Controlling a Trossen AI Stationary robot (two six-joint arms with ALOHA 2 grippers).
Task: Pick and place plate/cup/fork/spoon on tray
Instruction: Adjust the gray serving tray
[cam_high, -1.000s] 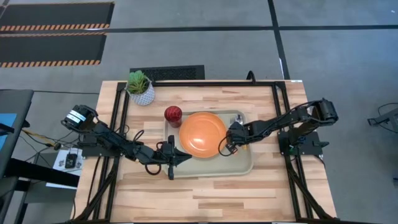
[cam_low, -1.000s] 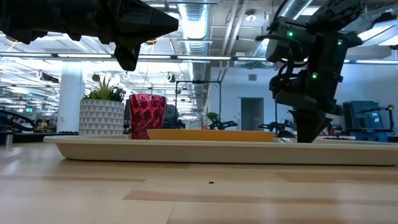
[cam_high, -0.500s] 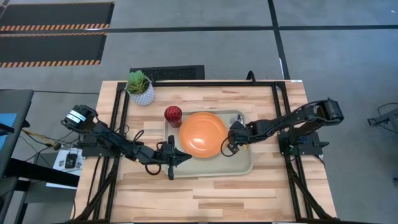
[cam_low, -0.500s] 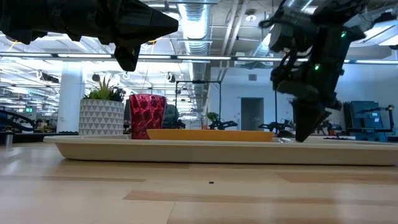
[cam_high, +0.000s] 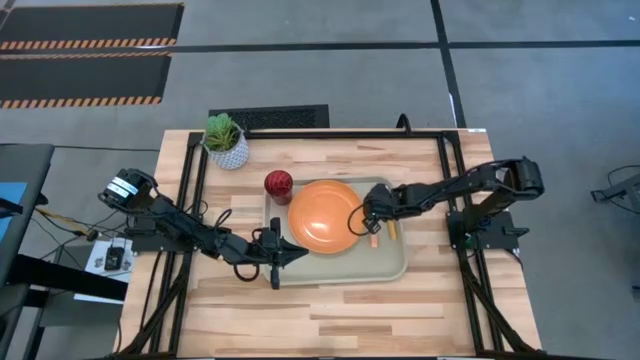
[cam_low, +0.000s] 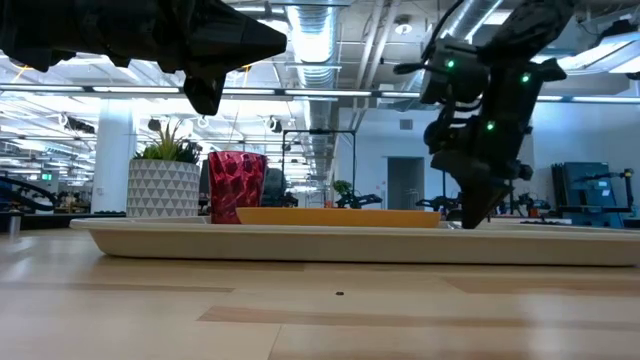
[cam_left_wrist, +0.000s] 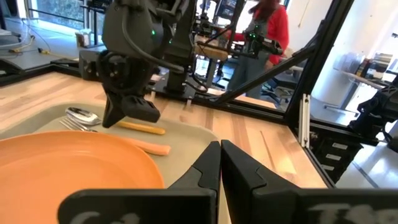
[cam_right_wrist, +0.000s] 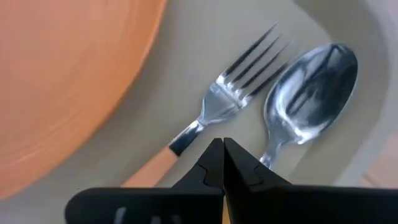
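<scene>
The orange plate (cam_high: 325, 215) lies on the beige tray (cam_high: 392, 268). The dark red cup (cam_high: 278, 183) stands at the tray's far left corner. The fork (cam_right_wrist: 231, 99) and the spoon (cam_right_wrist: 311, 78) lie side by side on the tray, to the right of the plate. Their orange handles (cam_left_wrist: 144, 128) point toward the near edge. My right gripper (cam_high: 364, 222) is shut and points steeply down over their necks. My left gripper (cam_high: 292, 256) is shut, level, above the tray's near left corner. My right gripper has its shut fingertips (cam_right_wrist: 222, 149) low between the fork's neck and the spoon's neck, coming from above. The fingers hide the spot below them, so I cannot tell whether they touch either piece or the tray.
A white patterned pot with a green plant (cam_high: 228, 143) stands at the table's far left. Black frame rails (cam_high: 455, 190) run along the left and right sides. A person in a red top (cam_left_wrist: 272, 25) stands beyond the table.
My right gripper has gone a little toward the table's far edge along the plate's right side and stays shut. An orange handle now shows on the tray beside it. The fork and spoon lie still.
</scene>
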